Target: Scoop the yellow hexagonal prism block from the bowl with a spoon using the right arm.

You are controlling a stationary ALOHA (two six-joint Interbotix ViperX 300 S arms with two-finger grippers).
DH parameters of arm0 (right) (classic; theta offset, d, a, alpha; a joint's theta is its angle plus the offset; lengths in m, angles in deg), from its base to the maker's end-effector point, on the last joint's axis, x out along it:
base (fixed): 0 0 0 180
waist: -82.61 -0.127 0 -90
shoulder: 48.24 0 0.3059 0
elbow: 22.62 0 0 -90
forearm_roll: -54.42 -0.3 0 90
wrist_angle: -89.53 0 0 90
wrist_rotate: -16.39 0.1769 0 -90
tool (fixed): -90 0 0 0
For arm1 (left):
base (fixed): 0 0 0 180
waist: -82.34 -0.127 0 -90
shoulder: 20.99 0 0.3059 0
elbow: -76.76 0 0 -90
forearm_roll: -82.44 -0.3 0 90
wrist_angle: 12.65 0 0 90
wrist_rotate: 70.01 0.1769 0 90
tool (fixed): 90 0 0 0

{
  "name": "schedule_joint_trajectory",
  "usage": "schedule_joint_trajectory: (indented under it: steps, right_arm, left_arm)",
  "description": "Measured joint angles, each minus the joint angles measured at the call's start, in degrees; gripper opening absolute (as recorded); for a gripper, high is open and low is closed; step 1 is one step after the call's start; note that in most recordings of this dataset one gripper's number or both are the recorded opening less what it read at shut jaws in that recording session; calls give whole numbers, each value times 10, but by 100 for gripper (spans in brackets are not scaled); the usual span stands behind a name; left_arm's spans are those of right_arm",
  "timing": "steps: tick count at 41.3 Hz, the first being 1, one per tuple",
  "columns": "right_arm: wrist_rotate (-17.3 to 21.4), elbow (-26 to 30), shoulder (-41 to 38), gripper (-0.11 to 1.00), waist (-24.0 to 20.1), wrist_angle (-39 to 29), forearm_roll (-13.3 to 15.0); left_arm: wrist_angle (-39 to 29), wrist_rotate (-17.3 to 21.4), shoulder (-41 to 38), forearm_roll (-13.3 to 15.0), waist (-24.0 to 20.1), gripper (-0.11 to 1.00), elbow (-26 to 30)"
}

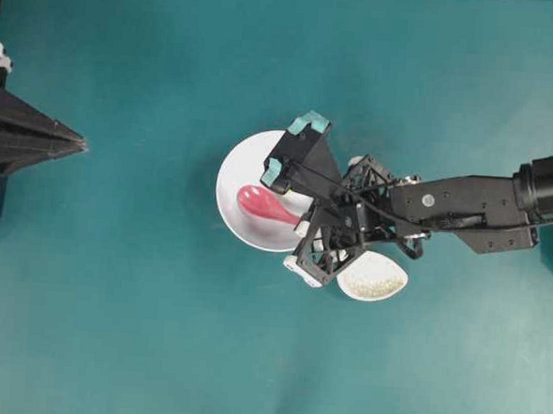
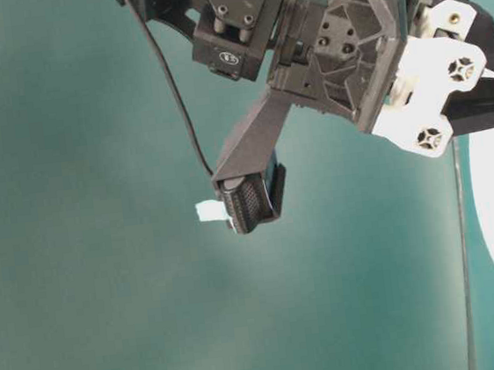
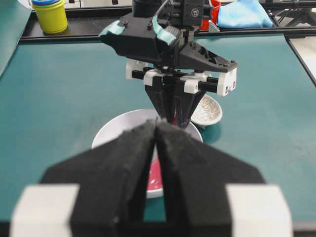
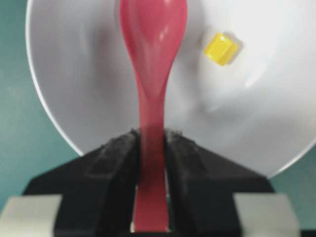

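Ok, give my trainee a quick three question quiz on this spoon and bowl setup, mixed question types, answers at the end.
1. True or false: the yellow block sits in the spoon's scoop.
2. The right end effector grips the spoon by its: A) scoop B) handle
3. What lies beside the white bowl, under the right arm?

Key: 1 false, it lies in the bowl beside the scoop. 2 B. 3 the speckled spoon rest.

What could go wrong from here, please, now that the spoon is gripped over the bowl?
1. The right end effector pinches only the thin handle of the pink-red spoon, so the spoon may pivot or slip when it pushes.
2. The yellow hexagonal prism block lies loose beside the scoop, not in it; a sideways nudge might just slide it around the white bowl.
3. The speckled spoon rest sits close under the arm and could be bumped.
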Motion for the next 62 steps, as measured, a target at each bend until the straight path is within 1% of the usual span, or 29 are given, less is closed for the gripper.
schedule_joint_trajectory:
  steps: [10, 18, 24, 32, 42, 51, 56, 62]
  right_arm:
    - [-2, -1, 55, 23, 0, -20, 19]
    - [-8, -7, 106, 23, 0, -57, 21]
    - [-15, -22, 138, 23, -10, -77, 22]
    - [-36, -66, 183, 23, -49, -85, 22]
    - [-38, -125, 242, 23, -111, -93, 22]
    - [-39, -193, 298, 23, -151, -101, 22]
    - [-37, -238, 313, 23, -167, -83, 22]
    - [-38, -280, 316, 23, -175, -38, 22]
  left_arm:
    - [0, 0, 0, -1, 0, 9, 1]
    - [0, 0, 0, -1, 0, 9, 1]
    - [0, 0, 0, 0, 0, 9, 1]
    - [0, 0, 0, -1, 0, 9, 1]
    - [0, 1, 0, -1, 0, 9, 1]
    - [0, 1, 0, 0, 0, 9, 1]
    - [0, 0, 0, 0, 0, 9, 1]
    - [0, 0, 0, 0, 0, 9, 1]
